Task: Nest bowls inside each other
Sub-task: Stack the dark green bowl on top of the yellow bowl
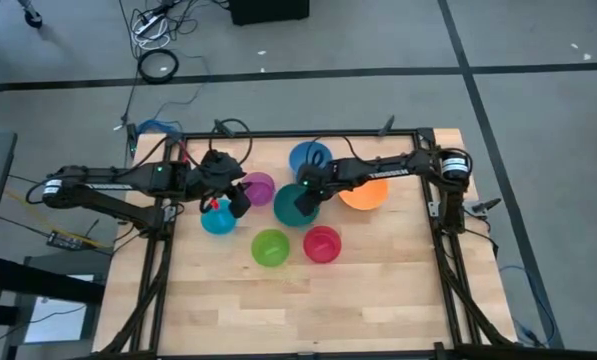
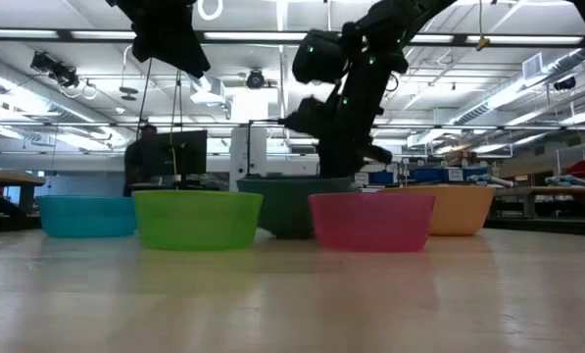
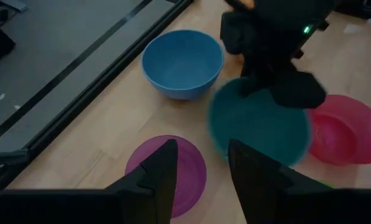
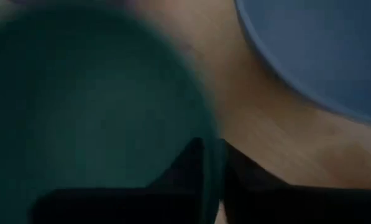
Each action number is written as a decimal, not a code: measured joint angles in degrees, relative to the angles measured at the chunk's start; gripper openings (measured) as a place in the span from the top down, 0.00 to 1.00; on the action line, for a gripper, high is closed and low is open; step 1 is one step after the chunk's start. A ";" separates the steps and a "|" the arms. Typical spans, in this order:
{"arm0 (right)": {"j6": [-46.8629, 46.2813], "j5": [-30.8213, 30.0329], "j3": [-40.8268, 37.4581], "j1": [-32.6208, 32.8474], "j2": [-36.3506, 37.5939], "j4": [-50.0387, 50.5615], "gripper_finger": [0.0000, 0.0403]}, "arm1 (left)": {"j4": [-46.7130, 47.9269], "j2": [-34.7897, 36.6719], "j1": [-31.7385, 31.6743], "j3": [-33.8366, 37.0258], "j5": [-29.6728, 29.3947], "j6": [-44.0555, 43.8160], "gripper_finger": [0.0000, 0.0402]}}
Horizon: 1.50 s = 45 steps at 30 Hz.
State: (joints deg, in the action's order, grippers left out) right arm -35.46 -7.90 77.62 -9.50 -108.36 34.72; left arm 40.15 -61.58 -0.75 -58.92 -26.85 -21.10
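Note:
Seven bowls stand on their bases on the wooden table: blue (image 1: 308, 157), purple (image 1: 259, 186), teal (image 1: 290, 210), orange (image 1: 366, 195), cyan (image 1: 216, 220), green (image 1: 271, 247) and pink-red (image 1: 321, 243). My right gripper (image 1: 304, 196) reaches in from the right and is shut on the teal bowl (image 4: 92, 112). My left gripper (image 3: 201, 168) hangs open above the table between the cyan and purple bowls, with the purple bowl (image 3: 188, 171) under its fingers, touching nothing. My right gripper pinches the teal bowl's rim (image 4: 211, 163) on its far right side, the side toward the blue bowl. One finger (image 4: 184, 167) is inside the bowl and one finger (image 4: 250, 183) outside. The fingers slant down from the table's right. The bowl stands upright with its base on the table (image 2: 290, 231).
The bowls cluster in the table's far half, with the blue bowl (image 4: 316, 50) close beside the teal one. The near half of the tabletop (image 1: 298, 310) is bare wood. A black frame (image 1: 278, 134) runs around the table's edges.

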 joint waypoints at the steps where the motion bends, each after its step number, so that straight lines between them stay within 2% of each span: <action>1: 0.75 0.00 0.00 0.00 0.71 -0.10 0.97 | -0.01 0.00 0.00 0.00 0.00 0.00 0.62; 5: 0.90 1.46 0.00 0.01 3.95 1.05 0.99 | 0.00 0.00 0.00 0.00 -0.61 0.01 0.62; 11: 2.54 -2.04 -0.02 -0.70 12.84 6.23 1.00 | -0.03 0.00 0.00 0.00 -0.98 0.00 0.62; 19: -1.93 -12.30 0.00 -2.72 24.30 32.07 1.00 | -0.06 0.02 0.00 0.00 -0.98 -0.10 0.62; 23: -3.96 -14.99 -1.25 -4.19 26.38 39.02 1.00 | -0.52 0.02 0.00 0.00 -0.98 -0.12 0.62; 28: -3.44 -15.09 -7.04 -6.83 26.05 37.08 1.00 | -1.39 0.02 0.00 0.00 -1.00 -0.13 0.62; 35: -0.10 -13.32 -20.04 -10.51 26.29 20.57 0.98 | -1.36 0.02 0.00 0.00 -1.01 -0.15 0.62; 39: 0.39 -8.55 -23.29 -11.48 26.27 17.34 0.87 | -1.34 0.02 0.00 0.00 -1.01 -0.13 0.62; 45: -1.63 -8.99 -23.20 -10.91 27.60 21.29 0.68 | -1.32 0.02 0.00 0.00 -1.01 -0.15 0.62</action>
State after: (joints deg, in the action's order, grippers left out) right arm -37.09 -16.89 54.43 -20.41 -80.76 56.01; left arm 38.83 -61.56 -0.75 -58.92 -27.86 -21.26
